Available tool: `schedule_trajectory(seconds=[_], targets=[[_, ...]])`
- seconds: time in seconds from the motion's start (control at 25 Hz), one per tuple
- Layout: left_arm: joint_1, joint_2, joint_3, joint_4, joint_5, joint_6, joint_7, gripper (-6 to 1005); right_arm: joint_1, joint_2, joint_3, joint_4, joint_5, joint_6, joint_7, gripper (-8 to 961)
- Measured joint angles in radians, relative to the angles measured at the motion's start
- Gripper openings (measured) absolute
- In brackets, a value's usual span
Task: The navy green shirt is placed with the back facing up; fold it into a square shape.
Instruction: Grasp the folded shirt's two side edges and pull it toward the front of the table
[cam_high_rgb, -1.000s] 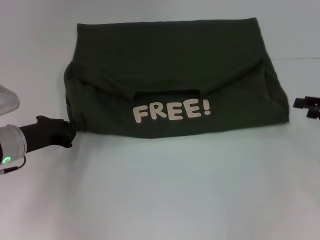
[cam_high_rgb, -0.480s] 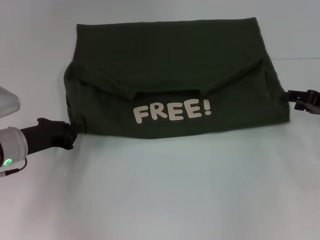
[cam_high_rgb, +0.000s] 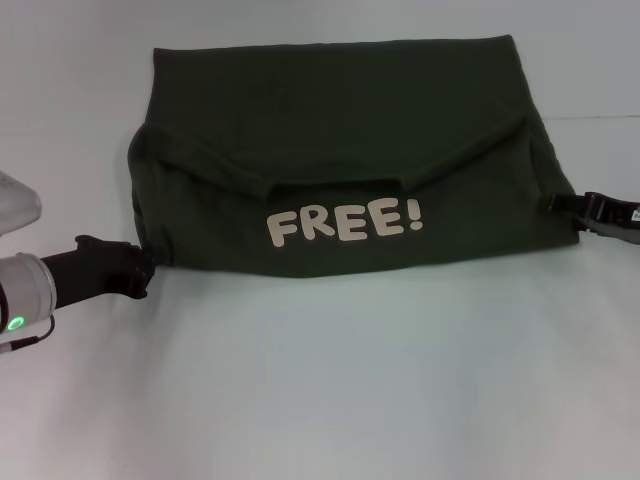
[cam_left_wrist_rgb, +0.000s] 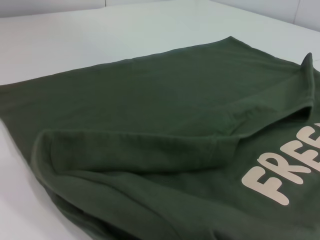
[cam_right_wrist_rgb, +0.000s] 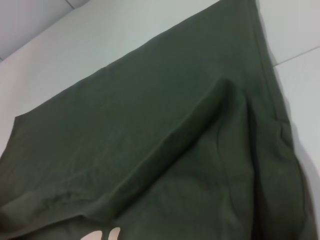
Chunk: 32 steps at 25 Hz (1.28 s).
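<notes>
- As it lies part-folded mid-surface (cam_high_rgb: 320, 400), navy green shirt (cam_high_rgb: 340, 120): "FREE!" print (cam_high_rgb: 343, 222) up
- Left claw (cam_high_rgb: 146, 268): at its near-left corner, grip indeterminable
- Right claw (cam_high_rgb: 556, 203): at its right edge, likewise

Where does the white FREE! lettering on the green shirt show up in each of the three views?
Head view: the FREE! lettering sits mid-frame on the near folded flap of the shirt.
Left wrist view: only its first letters show, cut by the right edge.
Right wrist view: just a sliver of white at the bottom edge.
Shared landmark: the raised fold ridge above the lettering.
</notes>
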Motion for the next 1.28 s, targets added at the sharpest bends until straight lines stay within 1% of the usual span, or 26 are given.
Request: schedule_trajectory(seconds=[0.16, 0.4, 0.76, 0.88, 1.04, 1.28], targets=[[0.001, 0.0, 0.0, 0.0, 0.0, 0.0, 0.0, -1, 0.001, 0.007, 0.004, 0.003, 0.007, -0.006, -0.025, 707], [0.003, 0.0, -0.002, 0.0, 0.0, 0.0, 0.0, -1, -0.002, 0.01, 0.004, 0.004, 0.008, -0.017, -0.027, 706], [0.003, 0.0, -0.001, 0.0, 0.0, 0.0, 0.0, -2, -0.021, 0.012, 0.009, 0.004, 0.008, -0.018, -0.028, 343], [0.005, 0.0, -0.004, 0.0, 0.0, 0.0, -0.005, -2, -0.041, 0.015, 0.013, -0.005, 0.021, -0.026, -0.037, 222], [0.017, 0.0, -0.009, 0.009, -0.001, 0.019, -0.028, -2, -0.086, 0.012, 0.015, -0.006, 0.102, -0.07, -0.101, 65], [0.053, 0.0, -0.021, 0.059, -0.009, 0.097, -0.083, -2, -0.145, 0.003, 0.021, -0.009, 0.181, -0.151, -0.185, 20]])
